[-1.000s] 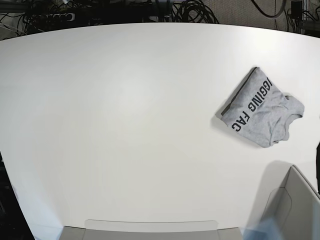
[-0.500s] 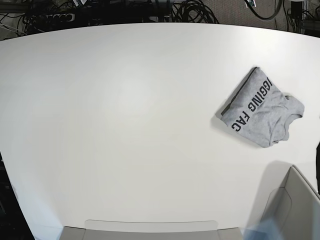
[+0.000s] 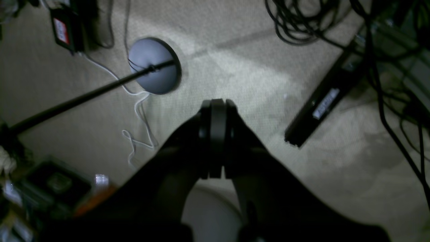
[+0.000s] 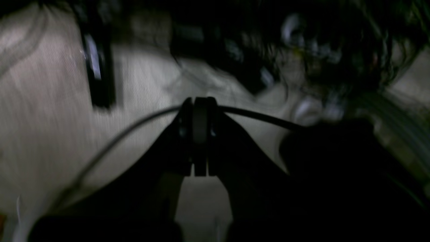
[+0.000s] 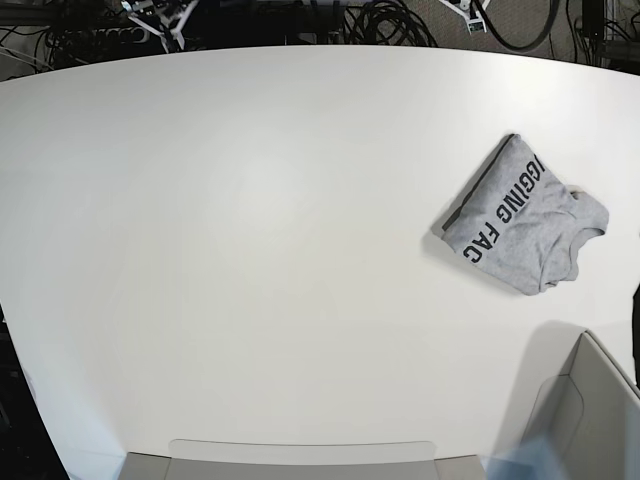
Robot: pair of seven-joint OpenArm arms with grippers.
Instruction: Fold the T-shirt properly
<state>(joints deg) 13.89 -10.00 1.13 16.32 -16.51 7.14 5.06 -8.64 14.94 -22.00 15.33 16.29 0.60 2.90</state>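
White and wide, the tabletop [image 5: 250, 250] holds only the T-shirt [image 5: 520, 225], a small grey folded bundle near the right edge, with a cardboard box [image 5: 590, 420] at the near right corner. It looks soft, light and floppy, so a loose edge or corner seems best to pinch. Nothing blocks it; the left claw [image 3: 216, 139] and right claw [image 4: 198, 136] are both closed and empty, pointing at floor and cables [image 3: 302, 23].

right gripper [image 5: 165, 22] and left gripper [image 5: 472, 14] newly in view beyond table's [image 5: 250, 250] far edge
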